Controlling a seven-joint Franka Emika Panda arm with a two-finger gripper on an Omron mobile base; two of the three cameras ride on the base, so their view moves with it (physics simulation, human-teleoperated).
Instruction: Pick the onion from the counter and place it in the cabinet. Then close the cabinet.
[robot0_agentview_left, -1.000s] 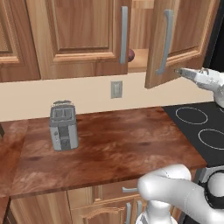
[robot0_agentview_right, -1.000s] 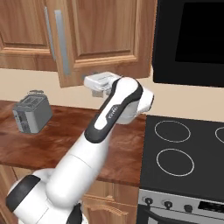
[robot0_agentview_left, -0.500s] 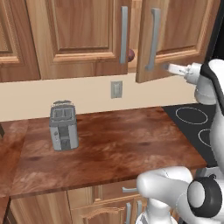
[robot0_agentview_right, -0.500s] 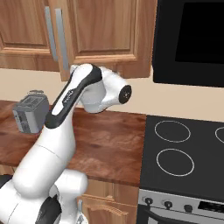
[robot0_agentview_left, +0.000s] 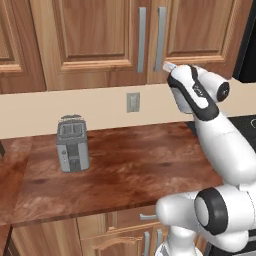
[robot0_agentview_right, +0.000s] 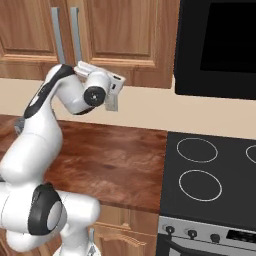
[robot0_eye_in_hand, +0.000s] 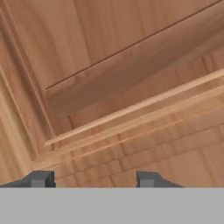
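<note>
Tool pressed at the right door of the cabinet, tips apart, holding nothing.
Risk: pushing further could jam the arm against the shut door.

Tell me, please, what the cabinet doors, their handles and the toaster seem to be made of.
The cabinet doors look like warm brown wood with visible grain and a soft sheen. The handles look like grey brushed metal, plain and matte. The toaster appears to be grey metal, though painted plastic cannot be excluded.

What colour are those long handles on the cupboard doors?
Grey. The two vertical bar handles on the wooden cabinet show best in the left base view.
</note>
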